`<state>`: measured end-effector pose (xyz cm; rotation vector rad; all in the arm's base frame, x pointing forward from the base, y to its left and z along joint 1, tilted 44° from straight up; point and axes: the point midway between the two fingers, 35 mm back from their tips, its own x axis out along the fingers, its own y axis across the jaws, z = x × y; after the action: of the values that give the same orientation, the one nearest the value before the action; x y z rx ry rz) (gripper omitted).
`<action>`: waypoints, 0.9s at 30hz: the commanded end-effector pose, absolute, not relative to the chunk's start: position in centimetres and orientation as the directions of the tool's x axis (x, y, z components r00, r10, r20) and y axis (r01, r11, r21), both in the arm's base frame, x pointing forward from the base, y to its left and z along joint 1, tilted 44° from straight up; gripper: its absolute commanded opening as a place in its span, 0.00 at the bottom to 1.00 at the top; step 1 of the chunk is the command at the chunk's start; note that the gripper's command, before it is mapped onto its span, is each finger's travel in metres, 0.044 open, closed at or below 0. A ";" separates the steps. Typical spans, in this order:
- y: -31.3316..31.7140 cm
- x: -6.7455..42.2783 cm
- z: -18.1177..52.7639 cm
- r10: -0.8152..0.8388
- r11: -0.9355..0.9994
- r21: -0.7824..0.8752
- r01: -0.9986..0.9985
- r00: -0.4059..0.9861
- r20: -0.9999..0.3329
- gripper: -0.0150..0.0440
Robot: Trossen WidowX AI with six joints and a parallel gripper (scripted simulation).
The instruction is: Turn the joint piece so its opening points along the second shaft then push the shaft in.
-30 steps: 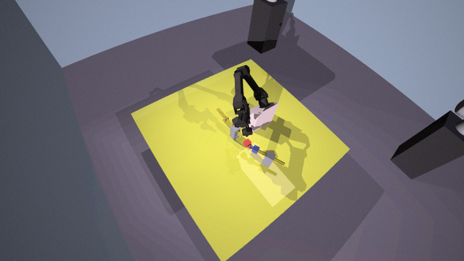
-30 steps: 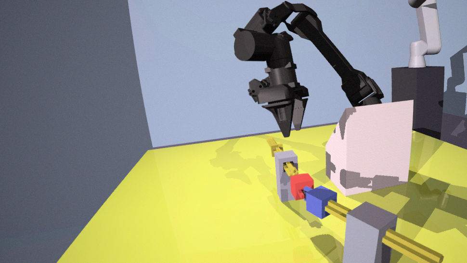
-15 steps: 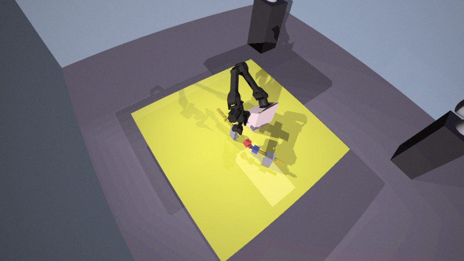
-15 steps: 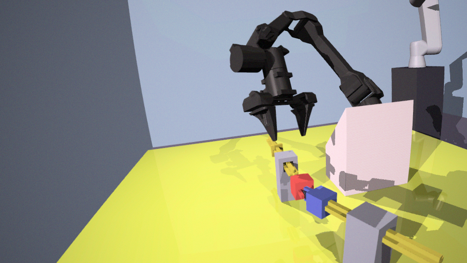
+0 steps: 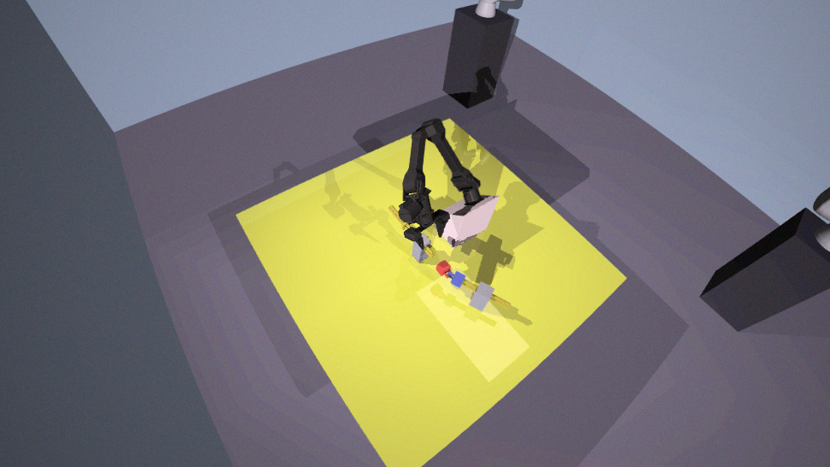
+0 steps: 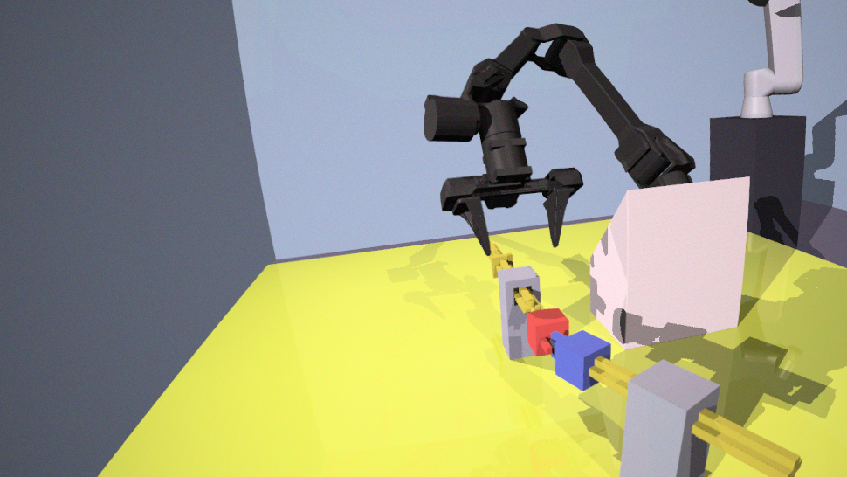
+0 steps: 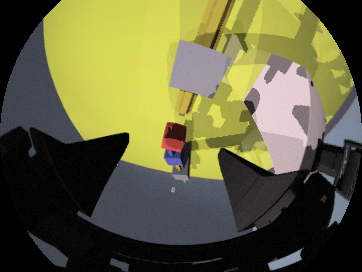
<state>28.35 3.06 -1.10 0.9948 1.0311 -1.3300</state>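
The red joint piece (image 5: 443, 267) (image 6: 547, 331) (image 7: 172, 145) is hinged to a blue block (image 5: 457, 279) (image 6: 581, 361) (image 7: 174, 158) on the first yellow shaft (image 5: 502, 300) (image 6: 743, 441), which passes through a grey block (image 5: 481, 296) (image 6: 655, 426). Its dark opening faces the second shaft in the wrist view. The second yellow shaft (image 5: 429, 251) (image 6: 526, 299) (image 7: 215, 20) runs through the other grey block (image 5: 419, 251) (image 6: 509, 320) (image 7: 200, 68). The wrist view shows a gap between its end and the red piece. My gripper (image 6: 521, 249) (image 7: 174, 145) is open and empty, above the second shaft's rear part.
A pale pink angular block (image 5: 473, 223) (image 6: 681, 260) (image 7: 280, 105) stands beside the second shaft, close to the arm's base. The yellow table top (image 5: 325, 301) (image 6: 266, 384) lies under everything. Dark pedestals (image 5: 479, 52) (image 5: 767, 272) stand beyond its edges.
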 end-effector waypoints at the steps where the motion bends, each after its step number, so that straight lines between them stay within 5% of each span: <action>1: 2.6 27.9 -1.2 -0.240 -0.066 0.002 0.998 -0.014 -0.971 1.00; 11: 2.3 28.0 -1.0 -0.246 -0.045 -0.001 0.999 -0.012 -0.969 1.00; 27: -3.1 29.2 3.6 -0.403 0.417 -0.168 0.893 0.016 -0.915 1.00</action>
<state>28.86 -1.78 2.38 0.6560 1.1221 -1.1403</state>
